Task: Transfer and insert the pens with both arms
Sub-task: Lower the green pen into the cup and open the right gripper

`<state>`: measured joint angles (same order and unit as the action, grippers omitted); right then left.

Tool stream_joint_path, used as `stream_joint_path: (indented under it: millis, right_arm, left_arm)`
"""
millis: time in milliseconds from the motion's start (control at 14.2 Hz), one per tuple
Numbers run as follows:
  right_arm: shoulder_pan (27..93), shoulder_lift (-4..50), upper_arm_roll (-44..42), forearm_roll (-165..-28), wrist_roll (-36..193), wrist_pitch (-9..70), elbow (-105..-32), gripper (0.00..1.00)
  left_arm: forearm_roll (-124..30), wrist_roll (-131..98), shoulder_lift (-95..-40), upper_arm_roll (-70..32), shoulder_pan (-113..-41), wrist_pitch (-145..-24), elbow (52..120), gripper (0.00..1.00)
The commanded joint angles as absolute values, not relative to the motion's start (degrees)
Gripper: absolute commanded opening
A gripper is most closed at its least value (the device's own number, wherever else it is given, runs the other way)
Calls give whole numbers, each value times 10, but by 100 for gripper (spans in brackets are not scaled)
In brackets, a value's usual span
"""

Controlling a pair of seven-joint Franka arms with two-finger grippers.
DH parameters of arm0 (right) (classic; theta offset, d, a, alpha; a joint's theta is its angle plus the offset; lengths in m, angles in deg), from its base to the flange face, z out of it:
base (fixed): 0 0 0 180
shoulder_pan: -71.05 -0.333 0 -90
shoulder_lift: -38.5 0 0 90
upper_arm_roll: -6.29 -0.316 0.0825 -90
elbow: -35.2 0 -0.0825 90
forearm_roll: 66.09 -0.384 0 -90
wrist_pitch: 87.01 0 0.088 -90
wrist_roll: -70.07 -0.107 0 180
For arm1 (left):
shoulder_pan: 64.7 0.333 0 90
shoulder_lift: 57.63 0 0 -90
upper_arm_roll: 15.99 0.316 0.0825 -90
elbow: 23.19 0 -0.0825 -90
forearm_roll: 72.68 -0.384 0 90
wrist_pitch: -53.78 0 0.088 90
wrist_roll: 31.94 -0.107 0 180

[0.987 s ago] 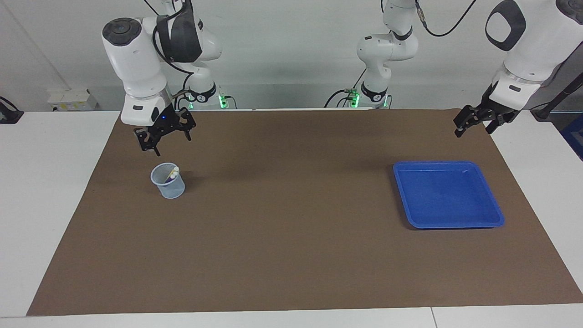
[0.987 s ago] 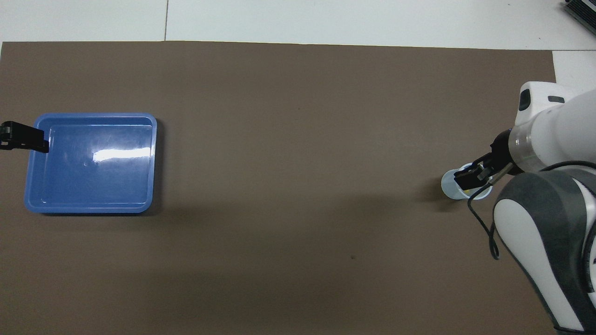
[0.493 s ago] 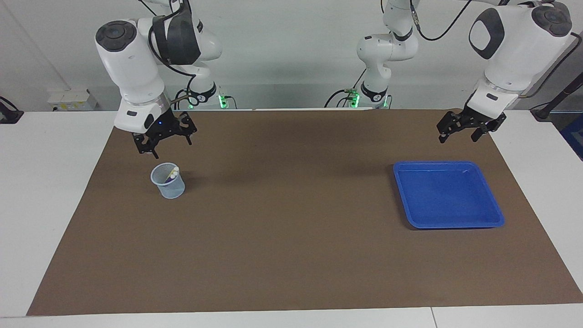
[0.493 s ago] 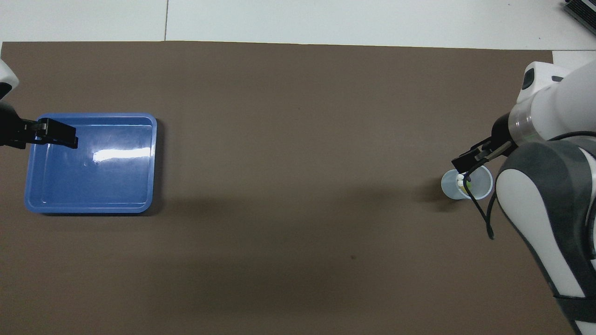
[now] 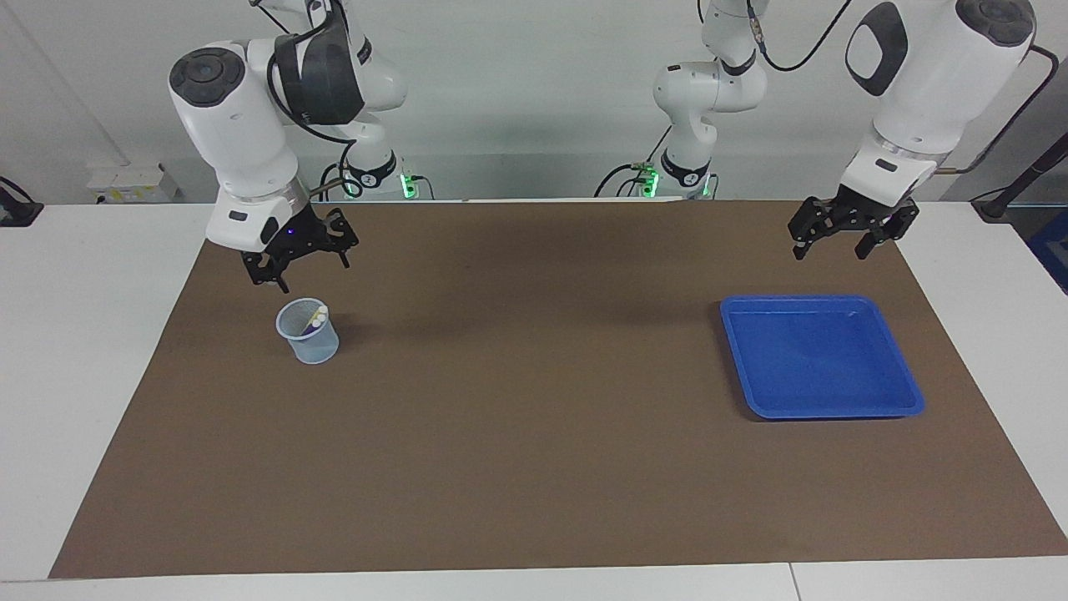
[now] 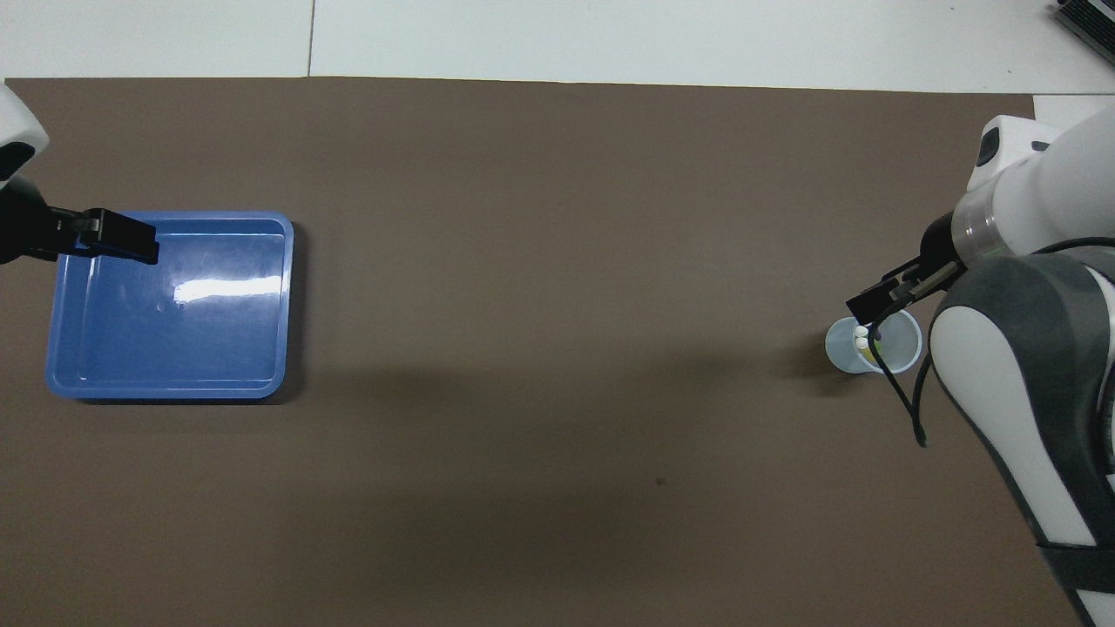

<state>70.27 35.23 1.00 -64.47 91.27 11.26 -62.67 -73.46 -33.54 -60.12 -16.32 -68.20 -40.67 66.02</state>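
Note:
A pale translucent cup stands on the brown mat toward the right arm's end. The pens stand in it with their pale cap ends up. The cap ends also show in the overhead view, with some yellow and green beside them. My right gripper hangs open and empty just above the cup; it also shows in the overhead view. My left gripper is open and empty in the air over the blue tray. In the overhead view the left gripper is over the tray's rim.
The blue tray is empty and lies toward the left arm's end of the brown mat. White table surface borders the mat on both ends. The arm bases stand at the table's edge.
The left gripper has moved a little further in over the tray. The right gripper has barely moved.

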Motion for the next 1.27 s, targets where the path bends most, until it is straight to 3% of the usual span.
stream_joint_path:
  millis: [0,1198]
  right_arm:
    - [703,388,7,-652,871,111,-669,100]
    - [720,378,-12,-649,825,120,-635,100]
  left_arm:
    - [-745,-334,-625,-156,-689,-367,624,100]
    - [-738,-337,-623,-172,-665,-325,608,100]
